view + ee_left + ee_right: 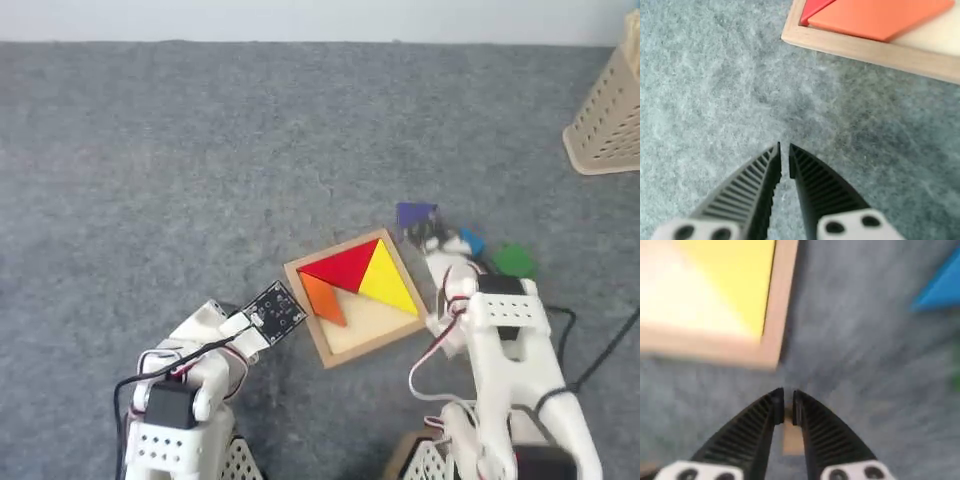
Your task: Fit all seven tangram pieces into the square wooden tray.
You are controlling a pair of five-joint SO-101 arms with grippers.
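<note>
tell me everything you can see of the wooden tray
The wooden tray is a shallow square of pale wood with a raised rim and a flat, lighter floor. It lies flat on the grey felt-like table cover, turned at an angle, in front of the two arms. Inside it lie a red triangle, a yellow triangle and an orange piece, packed close together toward the far side. The part of the floor nearest the arms is bare.
</note>
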